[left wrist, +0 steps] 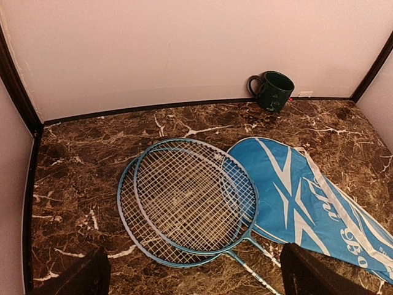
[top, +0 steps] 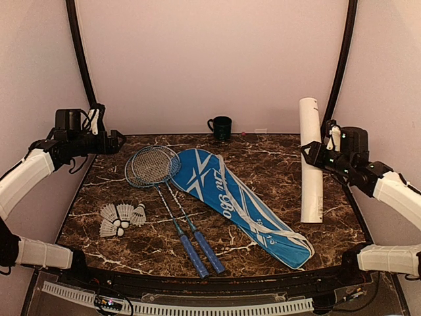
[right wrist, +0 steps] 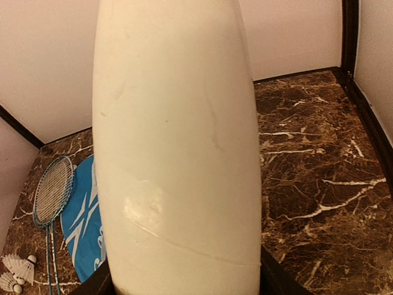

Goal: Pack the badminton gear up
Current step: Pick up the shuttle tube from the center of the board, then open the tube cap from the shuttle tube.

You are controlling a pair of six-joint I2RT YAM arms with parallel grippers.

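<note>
Two blue-handled rackets (top: 172,212) lie overlapped at the table's left centre, heads (left wrist: 187,206) toward the back. The blue cover (top: 230,201) with white lettering lies diagonally beside them, its wide end (left wrist: 301,196) touching the racket heads. Several white shuttlecocks (top: 122,219) are clustered at the front left. My right gripper (top: 317,156) is shut on the long white tube (top: 310,161), which fills the gap between its fingers (right wrist: 184,283); the tube's far end rises above the table's back edge. My left gripper (top: 117,140) hovers open and empty at the back left, fingers (left wrist: 86,276) wide apart.
A dark green mug (top: 220,126) stands at the back wall near the centre, also seen at the back in the left wrist view (left wrist: 273,90). Walls enclose the brown marble table (top: 263,158) on three sides, with black frame posts in the back corners.
</note>
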